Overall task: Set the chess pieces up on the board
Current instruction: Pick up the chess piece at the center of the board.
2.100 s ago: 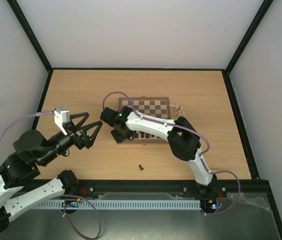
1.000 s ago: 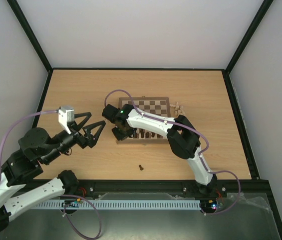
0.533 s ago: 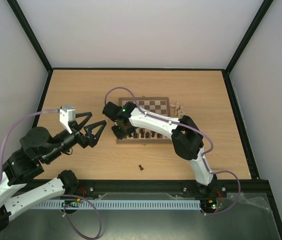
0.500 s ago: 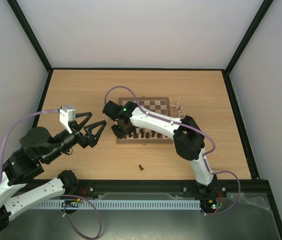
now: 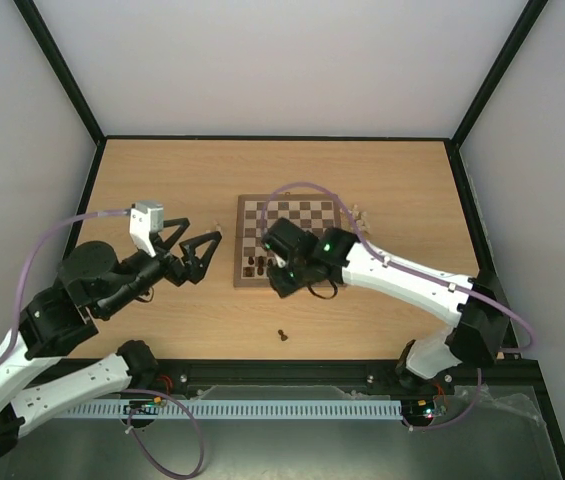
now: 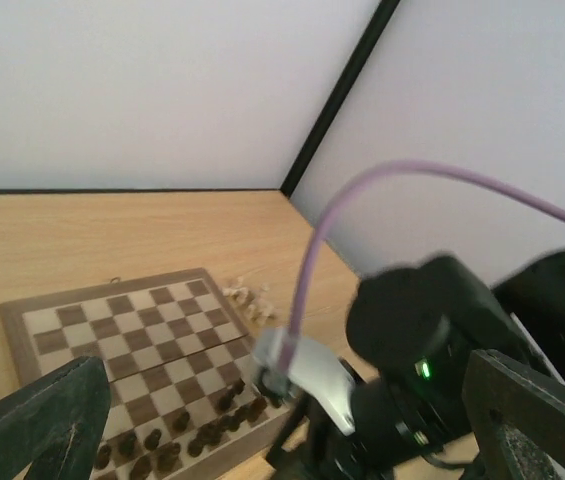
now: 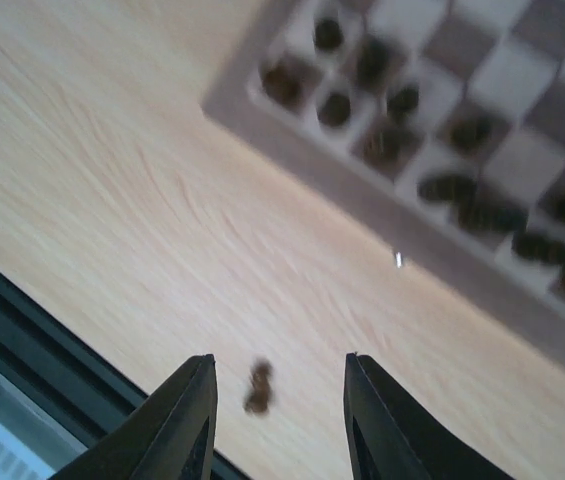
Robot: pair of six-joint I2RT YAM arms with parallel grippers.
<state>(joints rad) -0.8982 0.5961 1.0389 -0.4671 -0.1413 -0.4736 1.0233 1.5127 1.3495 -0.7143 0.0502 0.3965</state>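
Chess pieces (image 5: 259,265) crowd the board's (image 5: 302,213) near edge; a stray piece (image 7: 258,387), perhaps toppled, on the bench (image 5: 162,180); left claw (image 5: 205,233) and right claw (image 7: 278,362) spread, empty.

Board (image 5: 302,213) – brown-cream checks; pieces (image 5: 258,266) dark brown.

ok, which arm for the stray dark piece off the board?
Right: right tool, open, frames the dark piece in its wrist view; left tool sits farther off, beside the board.
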